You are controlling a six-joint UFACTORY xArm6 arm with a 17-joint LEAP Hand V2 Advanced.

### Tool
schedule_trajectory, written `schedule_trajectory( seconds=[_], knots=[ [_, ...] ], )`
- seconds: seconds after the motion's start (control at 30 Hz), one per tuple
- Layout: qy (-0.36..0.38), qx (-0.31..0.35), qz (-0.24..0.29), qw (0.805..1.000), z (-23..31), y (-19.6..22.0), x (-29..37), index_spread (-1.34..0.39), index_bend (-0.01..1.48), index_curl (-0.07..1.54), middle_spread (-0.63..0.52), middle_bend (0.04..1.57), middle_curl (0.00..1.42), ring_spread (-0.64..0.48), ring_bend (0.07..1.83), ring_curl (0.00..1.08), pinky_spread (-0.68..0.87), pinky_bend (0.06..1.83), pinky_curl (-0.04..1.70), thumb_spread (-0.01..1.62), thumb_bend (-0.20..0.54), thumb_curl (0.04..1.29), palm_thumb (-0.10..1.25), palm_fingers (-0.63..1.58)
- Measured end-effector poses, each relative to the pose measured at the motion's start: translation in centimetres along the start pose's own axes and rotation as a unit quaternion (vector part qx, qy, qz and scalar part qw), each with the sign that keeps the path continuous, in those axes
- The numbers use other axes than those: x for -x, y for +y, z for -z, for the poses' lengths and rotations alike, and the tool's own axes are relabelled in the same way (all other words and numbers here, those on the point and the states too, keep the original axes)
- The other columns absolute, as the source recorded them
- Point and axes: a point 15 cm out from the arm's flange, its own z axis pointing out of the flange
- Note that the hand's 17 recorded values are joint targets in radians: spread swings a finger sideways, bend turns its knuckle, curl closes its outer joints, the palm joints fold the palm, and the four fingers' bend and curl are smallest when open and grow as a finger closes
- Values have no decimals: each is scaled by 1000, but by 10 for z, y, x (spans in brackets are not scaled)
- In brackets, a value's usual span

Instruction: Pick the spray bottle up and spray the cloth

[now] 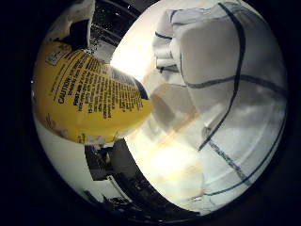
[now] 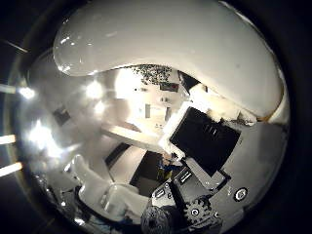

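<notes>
spray bottle (image 1: 89, 94) close to palm, cloth (image 1: 225, 94) beside

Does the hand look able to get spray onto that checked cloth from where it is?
Probably yes. The yellow spray bottle sits close against the palm, and the cloth lies crumpled on the table with nothing between them. The nozzle's aim isn't visible.

There is one yellow plastic spray bottle (image 1: 89, 94) with a printed label, filling much of the little finger side palm view and so close to the palm. One white cloth (image 1: 225, 84) crossed by thin dark blue lines lies crumpled on one pale table top (image 1: 164, 160). One robot hand (image 2: 204, 141) of white and black parts shows in the thumb side view.
</notes>
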Motion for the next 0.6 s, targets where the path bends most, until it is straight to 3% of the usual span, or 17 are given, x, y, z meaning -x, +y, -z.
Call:
schedule_trajectory(
  seconds=[0.13,0.23,0.4,0.6],
  knots=[
    [4,5,4,1000,0,2,-1,-292,437,545,-97,983,473,-137,1250,456,-428,1054,796,760,-30,703,827,942],
    [11,16,8,1000,-1,6,-4,-369,287,514,-112,854,446,-160,1186,436,-443,1069,749,804,-29,666,825,833],
    [18,30,14,999,-4,13,-6,-450,284,518,-101,710,414,-166,1093,412,-363,962,713,901,-28,612,815,561],
    [21,31,16,999,-1,13,-7,-457,354,504,-43,541,363,-97,898,347,-44,773,668,968,-27,559,784,221]
  ],
)
